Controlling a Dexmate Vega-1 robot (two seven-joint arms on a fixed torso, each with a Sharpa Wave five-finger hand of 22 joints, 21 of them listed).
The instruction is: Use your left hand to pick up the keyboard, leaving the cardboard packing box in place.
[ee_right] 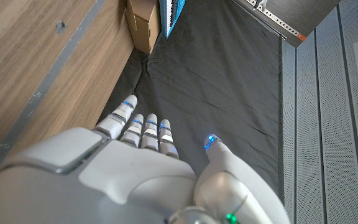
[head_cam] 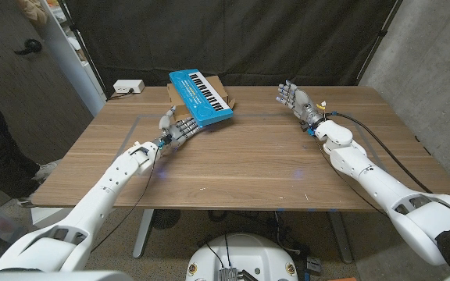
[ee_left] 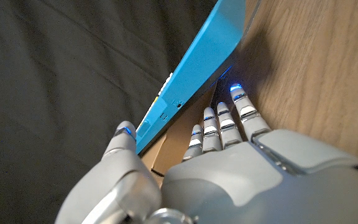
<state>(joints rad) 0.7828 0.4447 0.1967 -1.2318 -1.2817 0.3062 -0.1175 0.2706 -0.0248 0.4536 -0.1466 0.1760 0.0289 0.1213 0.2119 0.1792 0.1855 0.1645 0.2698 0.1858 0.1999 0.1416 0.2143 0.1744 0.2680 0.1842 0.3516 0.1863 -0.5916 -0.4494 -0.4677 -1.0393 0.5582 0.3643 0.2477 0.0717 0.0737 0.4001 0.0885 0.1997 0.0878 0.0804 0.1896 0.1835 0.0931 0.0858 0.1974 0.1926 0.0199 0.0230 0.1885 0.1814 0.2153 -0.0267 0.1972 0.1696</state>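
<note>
The left hand (head_cam: 176,129) touched the keyboard (head_cam: 201,96) at one edge; it could slip, or drag the cardboard box (head_cam: 172,94) off the table's far edge.

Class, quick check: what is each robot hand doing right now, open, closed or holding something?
Left robot hand: open, touching the lifted end of the blue keyboard, thumb over it, fingers beneath.
Right robot hand: open, holding nothing.

Keyboard (head_cam: 202,97) lying atop cardboard box (head_cam: 223,85), desk (head_cam: 241,172) far centre-left; left robot hand (head_cam: 176,129) touching its near end; right robot hand (head_cam: 297,101) standing far right.
</note>
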